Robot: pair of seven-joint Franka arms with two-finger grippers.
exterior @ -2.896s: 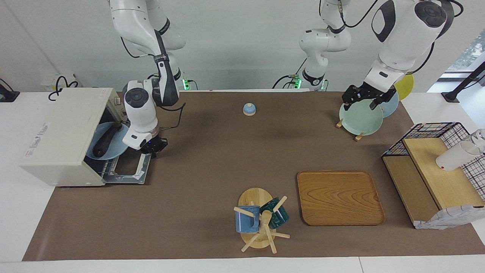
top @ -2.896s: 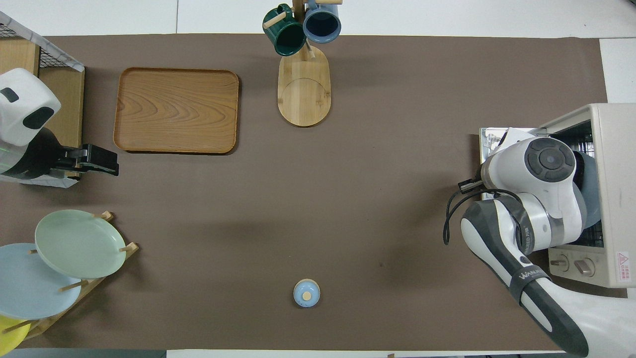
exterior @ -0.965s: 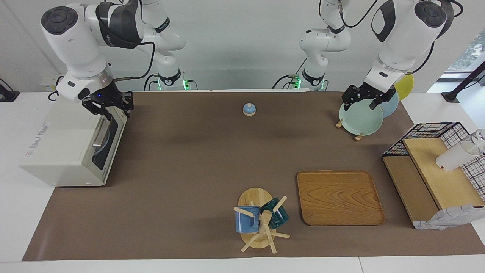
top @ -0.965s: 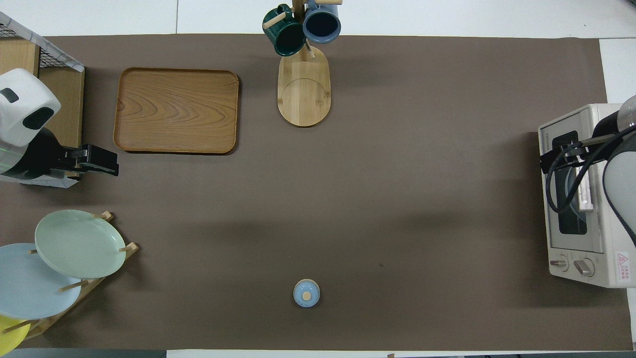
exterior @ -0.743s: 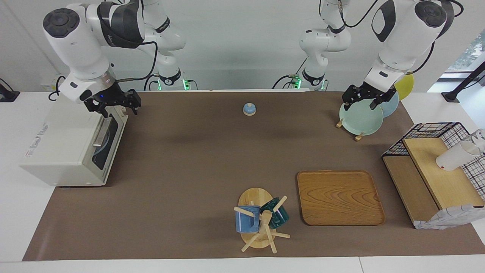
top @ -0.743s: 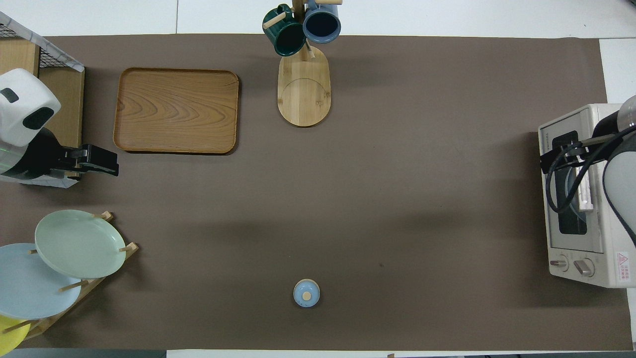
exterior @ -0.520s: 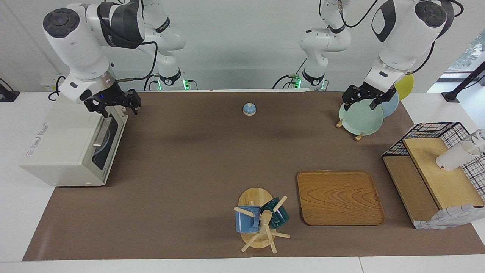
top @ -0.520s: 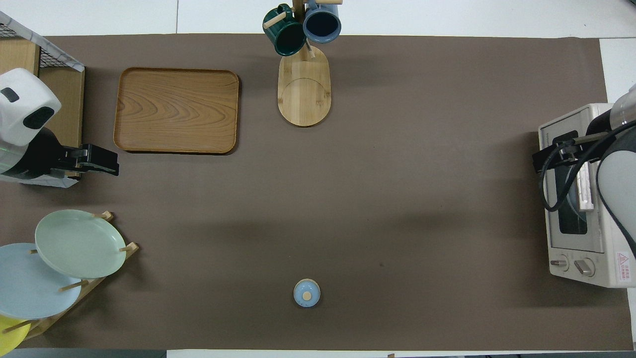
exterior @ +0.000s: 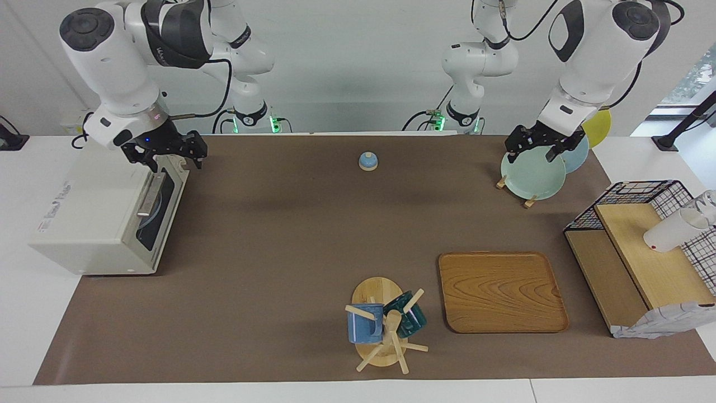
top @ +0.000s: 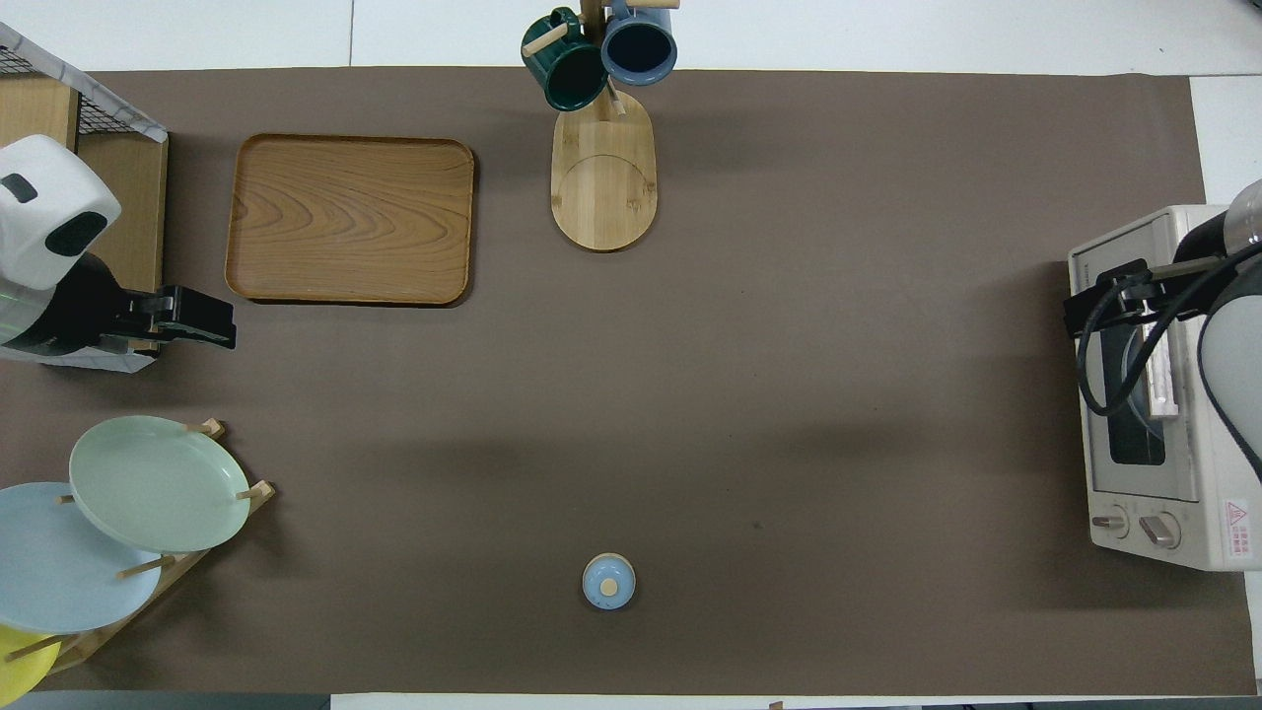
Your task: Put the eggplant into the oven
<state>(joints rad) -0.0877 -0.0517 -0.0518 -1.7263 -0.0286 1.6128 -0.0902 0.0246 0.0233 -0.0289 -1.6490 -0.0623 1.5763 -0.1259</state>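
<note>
The cream-white oven [exterior: 95, 218] stands at the right arm's end of the table, also in the overhead view [top: 1154, 473]. Its dark glass door [exterior: 162, 207] is shut. The eggplant is hidden inside; only a pale blue plate edge shows faintly through the glass. My right gripper [exterior: 166, 157] is open and empty, just above the door's top edge and apart from the bar handle [exterior: 148, 196]. It also shows in the overhead view [top: 1104, 296]. My left gripper [exterior: 534, 151] is open and empty and waits beside the plate rack.
A small blue knobbed lid [exterior: 367, 161] lies near the robots. A rack holds a green plate [exterior: 531, 178] and others. A wooden tray [exterior: 500, 291], a mug tree [exterior: 383, 324] and a wire basket rack [exterior: 643, 246] with a white cup [exterior: 671, 232] lie farther out.
The oven door was open with the eggplant on a blue plate inside; now it is shut. My right gripper rose from the lowered door to its top edge. The left arm has not moved.
</note>
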